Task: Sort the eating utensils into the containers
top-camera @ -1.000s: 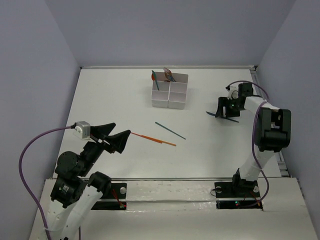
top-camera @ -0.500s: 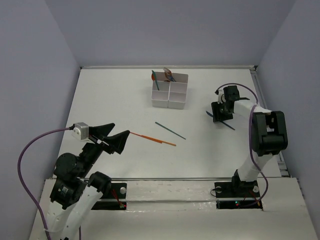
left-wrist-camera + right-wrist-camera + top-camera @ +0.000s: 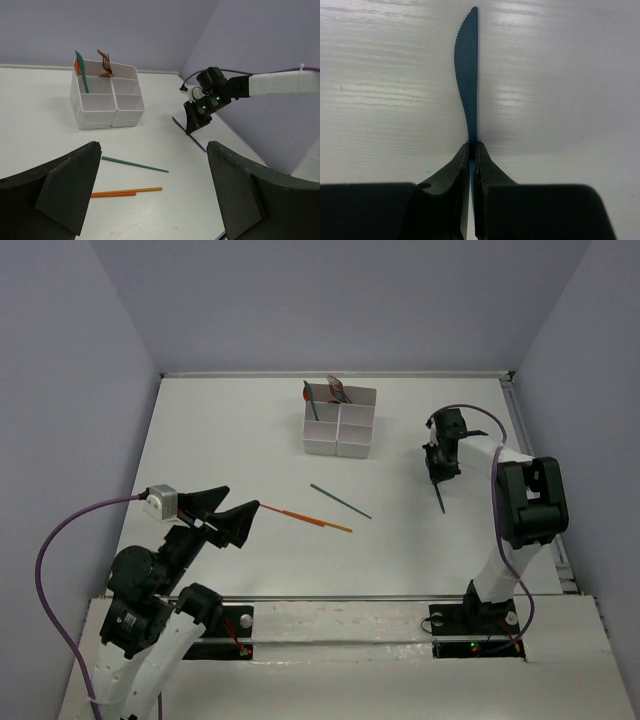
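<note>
My right gripper (image 3: 471, 147) is shut on the handle of a dark blue plastic knife (image 3: 467, 75), whose serrated blade sticks out ahead over the white table. From above, that right gripper (image 3: 437, 462) is right of the containers (image 3: 322, 445), with the knife (image 3: 441, 498) pointing toward the near edge. The white four-compartment box holds a teal utensil (image 3: 312, 400) and a brown fork (image 3: 338, 390) in its back-left compartment. A teal stick (image 3: 340, 501) and two orange sticks (image 3: 308, 519) lie mid-table. My left gripper (image 3: 232, 512) hovers open, left of the orange sticks, holding nothing.
Purple walls enclose the table on three sides; the right wall is close to the right arm. In the left wrist view the containers (image 3: 95, 117) stand far left, the teal stick (image 3: 135, 164) and orange sticks (image 3: 125, 192) lie near, and the right gripper (image 3: 197, 117) is beyond them.
The right gripper stayed shut on the blue knife while its wrist swung left and turned. The left arm and the loose sticks have not moved.
</note>
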### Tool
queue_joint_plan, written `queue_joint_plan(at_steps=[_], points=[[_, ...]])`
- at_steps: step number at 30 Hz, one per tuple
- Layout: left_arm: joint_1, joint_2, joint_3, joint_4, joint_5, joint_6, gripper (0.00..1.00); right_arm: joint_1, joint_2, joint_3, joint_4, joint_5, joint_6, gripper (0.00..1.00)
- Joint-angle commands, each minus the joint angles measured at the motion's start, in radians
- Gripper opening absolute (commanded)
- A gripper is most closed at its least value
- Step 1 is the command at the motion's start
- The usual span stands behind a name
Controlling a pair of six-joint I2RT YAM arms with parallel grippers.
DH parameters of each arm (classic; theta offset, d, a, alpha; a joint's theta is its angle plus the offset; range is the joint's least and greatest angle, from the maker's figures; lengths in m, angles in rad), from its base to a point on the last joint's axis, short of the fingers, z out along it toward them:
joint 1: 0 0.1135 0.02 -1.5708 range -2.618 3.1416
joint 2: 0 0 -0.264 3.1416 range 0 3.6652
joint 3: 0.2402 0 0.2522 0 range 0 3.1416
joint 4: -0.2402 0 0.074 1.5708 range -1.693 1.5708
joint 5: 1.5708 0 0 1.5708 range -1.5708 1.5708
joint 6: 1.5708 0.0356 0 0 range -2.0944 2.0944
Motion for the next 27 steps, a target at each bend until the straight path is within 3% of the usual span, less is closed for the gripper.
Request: queue_joint_plan(at_steps=[1,4,6,12,14,16,21,27], points=[[-0.009,0.004,0.010,0.029,-0.003,0.012,0.99,0.022,0.050,0.007,-0.088,0.025,0.067,0.07],[-0.009,0.014,0.010,0.030,-0.003,0.010,0.99,0.022,0.047,0.018,-0.088,0.030,0.092,0.08],[-0.009,0.018,0.010,0.029,-0.003,0.010,0.99,0.031,0.049,0.030,-0.091,0.025,0.104,0.20],[-0.009,0.030,0.010,0.030,-0.004,0.010,0.99,0.031,0.075,0.050,-0.100,0.042,0.107,0.28],[-0.009,0.033,0.010,0.029,-0.001,0.010,0.99,0.031,0.073,0.045,-0.100,0.048,0.113,0.23],[-0.009,0.033,0.010,0.029,-0.003,0.010,0.99,0.031,0.072,0.038,-0.099,0.076,0.121,0.07],[-0.009,0.037,0.008,0.029,-0.004,0.010,0.99,0.049,0.015,0.021,-0.057,0.102,0.148,0.07],[-0.009,0.056,0.008,0.029,0.002,0.010,0.99,0.092,-0.241,-0.077,0.136,-0.042,0.188,0.07]])
